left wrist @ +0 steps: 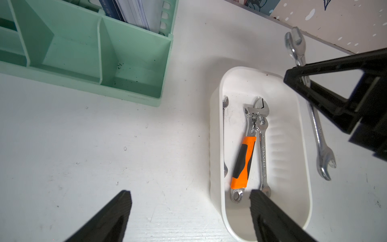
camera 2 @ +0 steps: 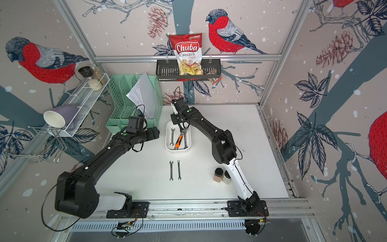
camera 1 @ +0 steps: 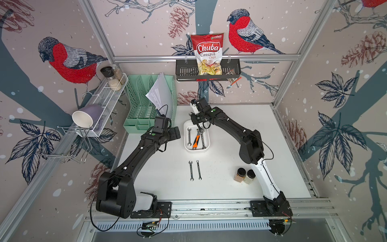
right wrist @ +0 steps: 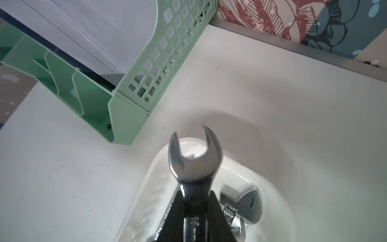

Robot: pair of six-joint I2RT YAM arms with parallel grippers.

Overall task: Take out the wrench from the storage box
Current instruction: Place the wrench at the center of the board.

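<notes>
The white storage box [camera 1: 196, 151] sits mid-table in both top views. Inside lie an orange-handled adjustable wrench [left wrist: 244, 155], a plain steel wrench [left wrist: 262, 155] beside it, and a small one [left wrist: 224, 136] along the wall. My right gripper [camera 1: 198, 125] is shut on another steel wrench [right wrist: 194, 159], held above the box's far end with its open-end head sticking out past the fingertips. In the left wrist view this raised wrench [left wrist: 325, 161] hangs from the black fingers [left wrist: 314, 83]. My left gripper [left wrist: 190, 201] is open, empty, at the box's left side.
Two wrenches [camera 1: 191, 170] [camera 1: 198, 169] lie side by side on the table in front of the box. Two spice jars [camera 1: 245, 175] stand beside the right arm. A mint-green file organizer [camera 1: 146, 104] with papers stands behind the left gripper. A black wall basket [camera 1: 207, 71] holds a chips bag.
</notes>
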